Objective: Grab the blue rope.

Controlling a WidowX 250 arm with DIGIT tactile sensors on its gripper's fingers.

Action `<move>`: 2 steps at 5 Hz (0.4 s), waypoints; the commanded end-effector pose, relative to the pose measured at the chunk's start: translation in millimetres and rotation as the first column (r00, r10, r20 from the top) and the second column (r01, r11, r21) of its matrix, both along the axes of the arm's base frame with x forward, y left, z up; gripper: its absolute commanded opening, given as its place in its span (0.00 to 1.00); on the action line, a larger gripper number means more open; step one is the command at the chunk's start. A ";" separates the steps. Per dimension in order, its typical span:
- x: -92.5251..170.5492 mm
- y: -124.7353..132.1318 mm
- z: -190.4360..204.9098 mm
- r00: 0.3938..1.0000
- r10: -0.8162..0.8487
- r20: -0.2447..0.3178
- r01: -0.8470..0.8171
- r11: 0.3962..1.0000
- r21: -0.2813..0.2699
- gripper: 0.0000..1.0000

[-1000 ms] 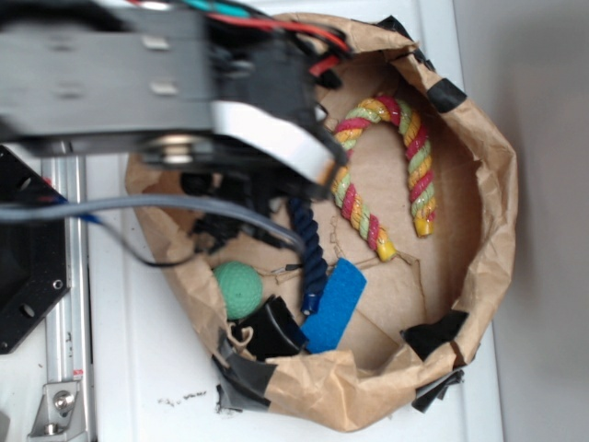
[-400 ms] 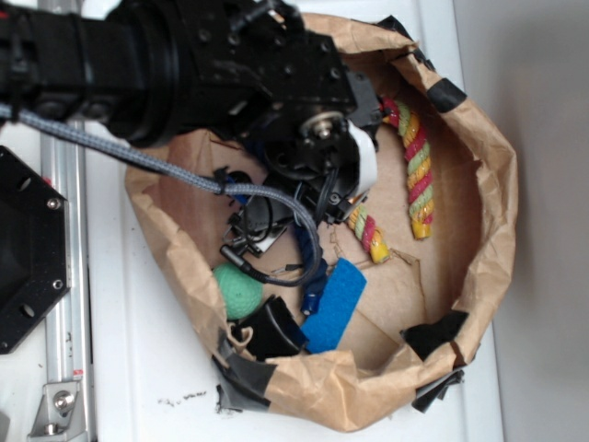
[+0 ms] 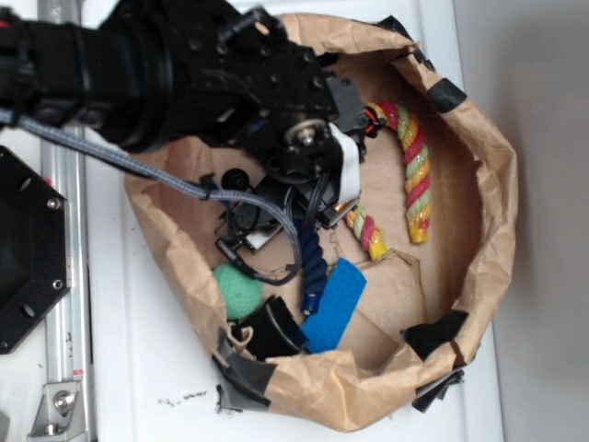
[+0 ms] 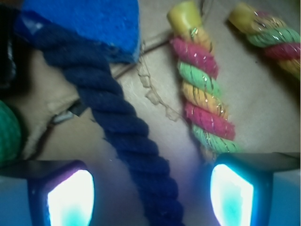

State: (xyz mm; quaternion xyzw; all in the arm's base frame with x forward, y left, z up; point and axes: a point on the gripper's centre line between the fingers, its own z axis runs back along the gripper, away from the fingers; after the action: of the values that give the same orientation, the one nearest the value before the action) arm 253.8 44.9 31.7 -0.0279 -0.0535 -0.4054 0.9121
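The blue rope [image 3: 314,262], a dark navy twisted cord, lies on the floor of the brown paper bag [image 3: 492,184], its lower end by the flat blue strip [image 3: 333,304]. My gripper [image 3: 317,210] hangs over the rope's upper part and hides it in the exterior view. In the wrist view the blue rope [image 4: 127,136] runs from upper left down between my two lit fingertips. The gripper [image 4: 150,195] is open, with bare bag floor on both sides of the rope. Neither finger touches it.
A red-yellow-green striped rope [image 3: 414,175] curves at the right, one end [image 4: 202,99] near my right finger. A green ball [image 3: 237,288] and a black clip [image 3: 271,329] sit at the lower left. The bag's crumpled walls ring everything.
The arm has swung in and come down over the blue rope. Since the last frame it shifted slightly left, uncovering more of the striped rope.
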 end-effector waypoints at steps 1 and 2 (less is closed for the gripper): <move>-1.7 4.8 -15.1 1.000 -0.012 -0.020 0.015 0.984 0.177 0.00; -4.8 19.2 -23.9 0.998 0.046 -0.034 -0.037 0.975 0.218 0.00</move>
State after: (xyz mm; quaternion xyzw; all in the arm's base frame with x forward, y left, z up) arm 263.2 61.8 17.4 0.0721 -0.0044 -0.4003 0.9135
